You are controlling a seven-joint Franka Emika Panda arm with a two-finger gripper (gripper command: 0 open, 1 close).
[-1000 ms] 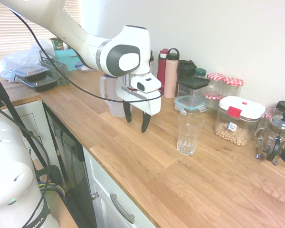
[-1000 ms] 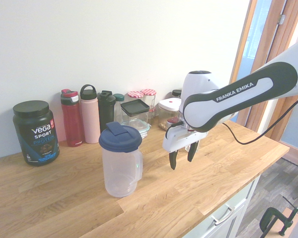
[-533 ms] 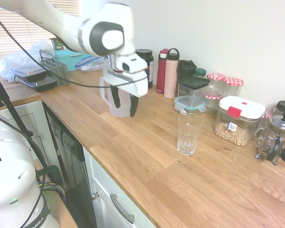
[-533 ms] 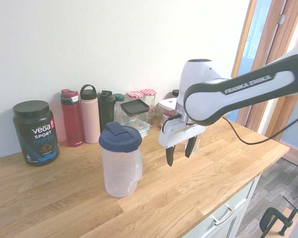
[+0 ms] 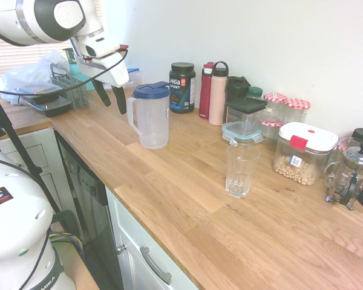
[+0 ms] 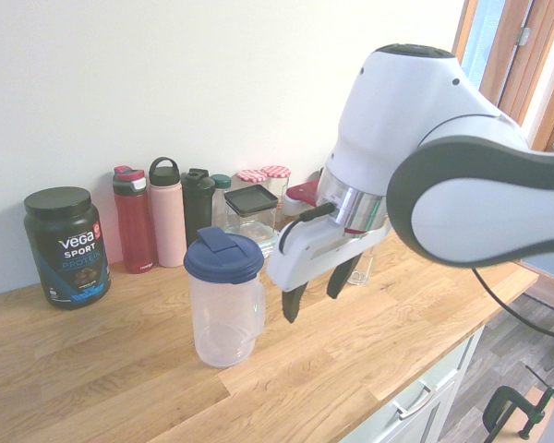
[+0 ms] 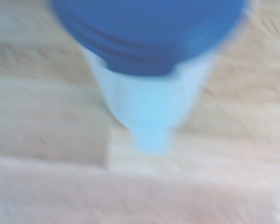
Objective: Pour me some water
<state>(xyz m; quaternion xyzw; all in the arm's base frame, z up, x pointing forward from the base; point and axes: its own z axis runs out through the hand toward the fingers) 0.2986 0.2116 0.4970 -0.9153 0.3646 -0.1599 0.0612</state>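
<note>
The clear plastic pitcher with a dark blue lid [image 5: 152, 117] stands upright on the light wooden surface [image 5: 187, 199], handle [image 5: 130, 112] turned toward the side where the arm works. This orientation presents the handle as the natural grasp point. Whether the pitcher holds water cannot be told from these views.

The hand [image 5: 110, 100] hovers above the surface on the handle side of the pitcher, near it but not touching. Its two dark fingers [image 6: 293, 302] stand wide apart and hold nothing. The hand points steeply downward, which suits a descent onto the handle or body. In the wrist view the blue lid [image 7: 147, 32] fills the upper part of the blurred picture, with the pale pitcher body below it, so the camera looks down on the pitcher.

The tall ribbed clear drinking glass [image 5: 241, 170] stands upright and apparently empty, well apart from the pitcher, with open surface between them. That clearance leaves room to carry and tilt the pitcher. Behind the pitcher, along the wall, stand a black protein tub [image 5: 183, 87], a red bottle [image 5: 206, 89] and a pink bottle [image 5: 218, 93]; these are not needed for the pour.

Judgement: the current step is the approach to the pitcher; no grasp is made and pouring has not begun.
</note>
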